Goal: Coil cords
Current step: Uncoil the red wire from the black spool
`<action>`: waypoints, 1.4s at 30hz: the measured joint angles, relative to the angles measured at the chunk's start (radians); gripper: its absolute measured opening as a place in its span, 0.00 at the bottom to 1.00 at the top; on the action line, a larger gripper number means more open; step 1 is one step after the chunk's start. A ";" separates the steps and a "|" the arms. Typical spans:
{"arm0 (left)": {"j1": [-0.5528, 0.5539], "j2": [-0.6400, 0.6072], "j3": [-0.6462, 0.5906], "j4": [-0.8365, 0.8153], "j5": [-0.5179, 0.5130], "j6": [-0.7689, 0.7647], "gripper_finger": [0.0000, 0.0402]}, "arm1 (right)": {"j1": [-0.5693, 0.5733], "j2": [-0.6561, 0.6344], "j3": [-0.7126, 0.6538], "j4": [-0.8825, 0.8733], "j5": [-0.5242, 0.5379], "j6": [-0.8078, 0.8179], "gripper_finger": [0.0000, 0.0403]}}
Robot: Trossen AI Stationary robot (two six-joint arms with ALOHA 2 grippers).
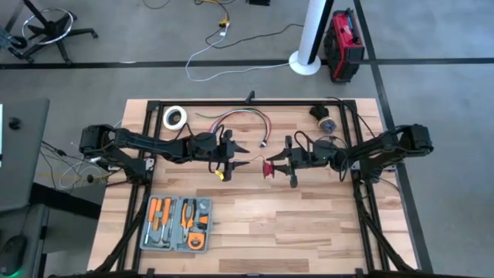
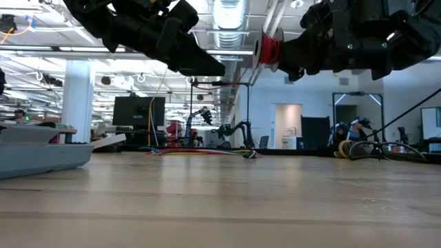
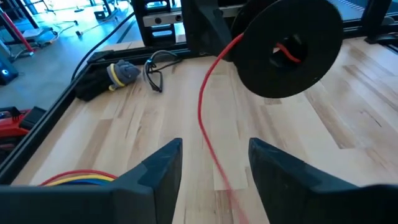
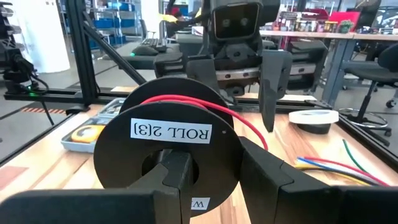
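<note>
A black spool (image 4: 140,163) wound with the thin red cord (image 4: 186,101) hangs above the middle of the table, held by my right gripper (image 1: 279,164). From the spool (image 3: 289,46) the cord (image 3: 202,106) runs toward my left gripper (image 3: 214,146) and passes between its two fingers, which stand open. My left gripper (image 1: 241,158) faces the spool from the table's left, a short way off. In the low view the spool (image 2: 269,48) sits high above the tabletop. My right gripper has one finger (image 4: 176,177) at the spool's centre hole (image 4: 151,167) and the other (image 4: 264,177) outside the flange rim. It comes level from the table's right, along the spool's axis. The spool is lifted clear of the table. My left gripper: I cannot tell whether its fingers touch the cord between them.
A grey case of orange-handled tools (image 1: 177,224) lies near the front left. A white tape roll (image 1: 175,116) and a bundle of coloured wires (image 1: 239,120) lie at the back, dark parts (image 1: 324,116) at the back right. Black frame rails (image 1: 247,103) border the table.
</note>
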 joint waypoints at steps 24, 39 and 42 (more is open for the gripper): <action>-0.011 0.151 0.013 0.174 -0.011 -0.006 0.42 | 0.005 0.000 0.036 -0.010 -0.021 -0.003 0.27; -0.011 0.151 0.012 0.235 -0.015 -0.006 0.42 | 0.019 -0.001 0.036 -0.002 -0.029 -0.002 0.27; -0.011 0.151 0.012 0.254 -0.015 -0.005 0.42 | 0.018 -0.001 0.036 -0.003 -0.030 -0.001 0.27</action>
